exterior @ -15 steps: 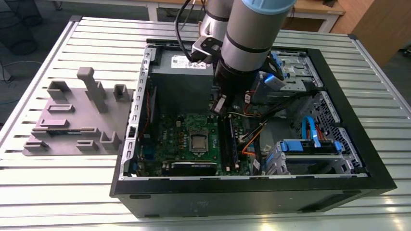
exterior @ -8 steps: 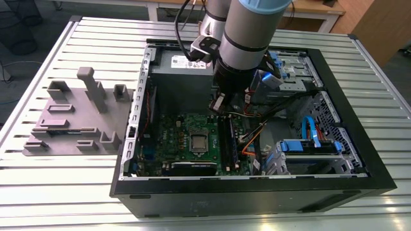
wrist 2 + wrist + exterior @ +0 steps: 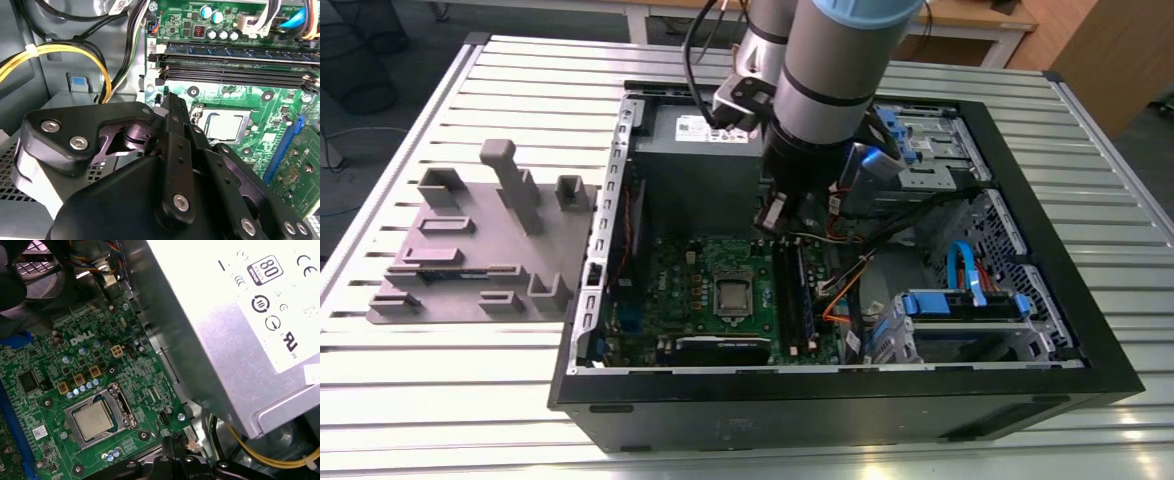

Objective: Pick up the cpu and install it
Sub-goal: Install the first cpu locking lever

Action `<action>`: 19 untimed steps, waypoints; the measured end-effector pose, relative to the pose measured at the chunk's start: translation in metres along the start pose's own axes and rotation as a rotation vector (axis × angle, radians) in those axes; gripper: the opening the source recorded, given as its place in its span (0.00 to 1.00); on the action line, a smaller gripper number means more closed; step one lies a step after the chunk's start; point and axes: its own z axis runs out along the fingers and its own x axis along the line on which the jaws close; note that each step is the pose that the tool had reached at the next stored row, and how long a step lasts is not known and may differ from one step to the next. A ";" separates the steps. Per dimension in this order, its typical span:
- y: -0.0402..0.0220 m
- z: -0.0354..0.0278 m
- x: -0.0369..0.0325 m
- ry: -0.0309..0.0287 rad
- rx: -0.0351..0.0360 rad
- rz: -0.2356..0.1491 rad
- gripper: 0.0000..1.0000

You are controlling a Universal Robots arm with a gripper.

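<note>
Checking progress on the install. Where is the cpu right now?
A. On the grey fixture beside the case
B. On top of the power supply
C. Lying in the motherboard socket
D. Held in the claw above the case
C: in both wrist views the cpu lies flat inside the metal-framed socket on the motherboard.

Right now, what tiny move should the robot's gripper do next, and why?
Probably a slow lift straight up, out of the computer case. The cpu already lies flat in its socket on the motherboard. The gripper looks shut with nothing in it, off to one side of the socket. Cables run close by, so a straight rise seems safest.
</note>
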 end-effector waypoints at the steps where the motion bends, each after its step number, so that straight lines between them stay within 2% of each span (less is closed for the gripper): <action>1: 0.0008 0.0001 -0.0003 0.0001 0.0000 0.000 0.10; 8: 0.0047 0.0010 -0.0003 0.0003 0.0000 -0.001 0.10; 11: 0.0064 0.0015 0.0008 0.0010 -0.0003 -0.013 0.10; 19: 0.0034 0.0012 0.0077 0.0021 -0.0005 -0.026 0.10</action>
